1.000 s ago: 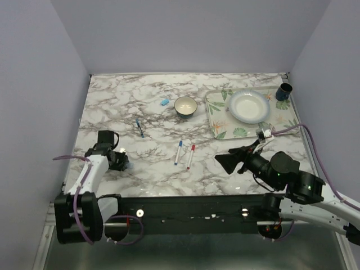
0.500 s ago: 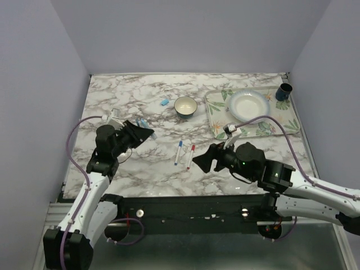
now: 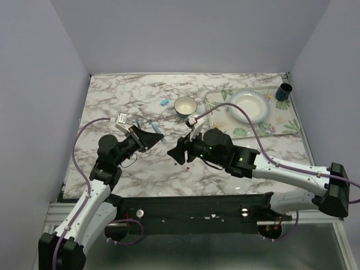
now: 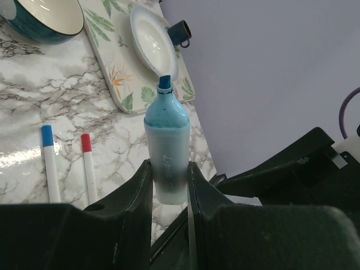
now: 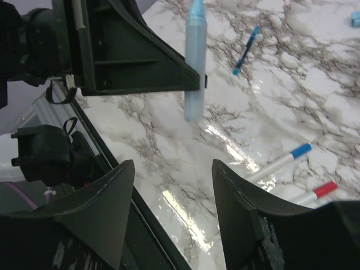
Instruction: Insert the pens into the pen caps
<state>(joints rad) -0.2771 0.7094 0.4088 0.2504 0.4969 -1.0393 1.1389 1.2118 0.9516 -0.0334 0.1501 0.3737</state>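
The left fingers are clamping a seemingly light, stiff, slick blue pen low on its barrel, while the right fingers are hovering part-open, empty.

Bright, seemingly overhead light; slight glare.

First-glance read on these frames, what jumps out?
The left gripper holds a pale blue highlighter by its rear end, tip bare, over the marble table. The right gripper faces it, jaws apart and empty, near a blue-ended pen and a red-ended pen lying side by side.
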